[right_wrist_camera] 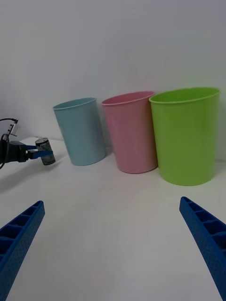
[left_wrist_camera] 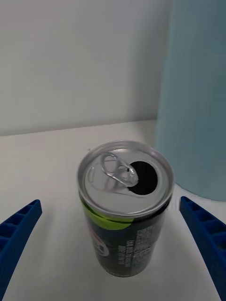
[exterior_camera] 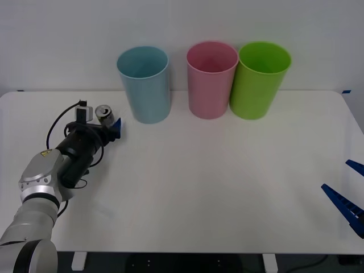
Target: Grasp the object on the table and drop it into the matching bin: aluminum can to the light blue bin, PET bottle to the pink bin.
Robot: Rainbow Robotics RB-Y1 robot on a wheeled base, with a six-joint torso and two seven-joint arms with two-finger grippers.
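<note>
The left gripper (exterior_camera: 109,126) is reaching out at the far left of the table (exterior_camera: 227,187), its blue fingers (left_wrist_camera: 19,235) spread wide with the can (left_wrist_camera: 125,207) sitting upright between them, not yet touched on either side as far as the left wrist view is showing. The can is standing on the table just left of the blue bin (exterior_camera: 144,83), tab up and already opened (so it is probably empty and light). That is where I see trouble brewing: a light can is going to skid or tip if one finger is meeting it before the other, and a can rolling here is heading for the table's far edge or against the bin. The bin itself is close beside the right-hand finger, so a sloppy close or lift is risking a knock on its wall; and the pink bin (exterior_camera: 211,78) and green bin (exterior_camera: 261,78) are standing touching in the same row, so overshooting to the right is meaning the wrong bin. The right gripper (right_wrist_camera: 113,249) is waiting wide open at the near right. The tabletop is looking white, smooth and bare, with a plain pale wall running behind it.
</note>
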